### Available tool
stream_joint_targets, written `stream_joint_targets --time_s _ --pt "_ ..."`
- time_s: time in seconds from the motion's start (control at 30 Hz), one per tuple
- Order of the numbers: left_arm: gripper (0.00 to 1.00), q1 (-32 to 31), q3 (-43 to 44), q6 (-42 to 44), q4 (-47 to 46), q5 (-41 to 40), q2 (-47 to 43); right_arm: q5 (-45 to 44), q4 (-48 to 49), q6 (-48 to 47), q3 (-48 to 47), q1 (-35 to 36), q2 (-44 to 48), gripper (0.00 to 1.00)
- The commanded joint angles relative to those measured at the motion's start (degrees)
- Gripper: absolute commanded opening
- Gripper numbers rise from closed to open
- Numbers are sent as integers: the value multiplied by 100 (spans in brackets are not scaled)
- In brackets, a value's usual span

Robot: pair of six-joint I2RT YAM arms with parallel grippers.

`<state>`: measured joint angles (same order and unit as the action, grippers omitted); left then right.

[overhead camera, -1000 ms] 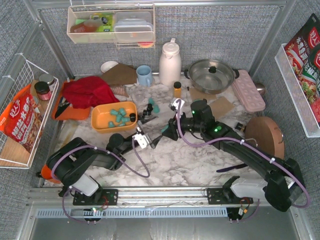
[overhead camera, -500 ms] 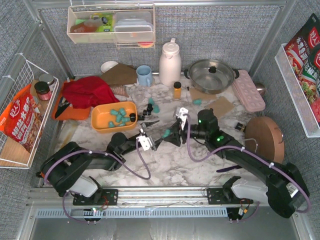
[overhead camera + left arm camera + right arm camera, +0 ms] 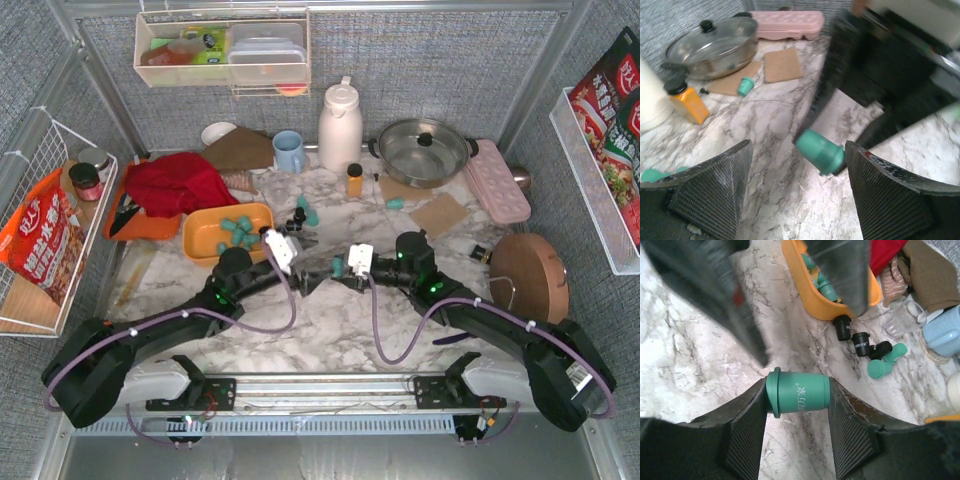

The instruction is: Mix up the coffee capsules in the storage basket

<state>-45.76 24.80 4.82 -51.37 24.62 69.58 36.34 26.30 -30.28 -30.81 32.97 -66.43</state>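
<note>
Claws meet tip to tip well above the marble table [image 3: 330, 335], a little out from the arm bases. Right claw [image 3: 340, 268] is clenched on a teal capsule [image 3: 799, 392], which lies crosswise between its pads [image 3: 747, 425]. Left claw [image 3: 313, 282] faces it with fingers [image 3: 715, 185] spread wide and nothing in them, the capsule just ahead of the gap; I take it for a hand-over, since the orange basket [image 3: 198, 230] sits on the left arm's side. Just beyond the left claw, that basket holds a cluster of teal capsules [image 3: 235, 235]. Further back, a few black capsules [image 3: 860, 340] and teal ones [image 3: 885, 360] lie loose on the marble outside it, likely meant to go in
</note>
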Motion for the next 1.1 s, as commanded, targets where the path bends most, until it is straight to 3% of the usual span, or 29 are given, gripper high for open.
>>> stream_joint_targets --time_s 0.0,0.2,0.37,0.53,0.7,0.9,1.07 --pt "83 158 709 -864 1621 -700 -108 49 527 -755 49 7 -153 38" --pt "81 366 1184 -1901 1808 20 207 155 691 -1078 66 42 -291 37" --pt "73 536 1519 -2602 2079 582 590 93 679 -1203 67 44 -263 37" --pt "62 651 1454 -3211 1517 1066 767 71 648 -1223 65 43 -264 36" --pt "59 681 1493 -3827 1008 1329 1020 33 603 -1241 40 47 -243 36" --pt "49 691 1695 -3789 1153 1607 1351 -12 537 -1274 23 47 -209 36" --pt "57 696 1712 -3445 1677 1222 1199 -20 478 -1287 24 48 -130 36"
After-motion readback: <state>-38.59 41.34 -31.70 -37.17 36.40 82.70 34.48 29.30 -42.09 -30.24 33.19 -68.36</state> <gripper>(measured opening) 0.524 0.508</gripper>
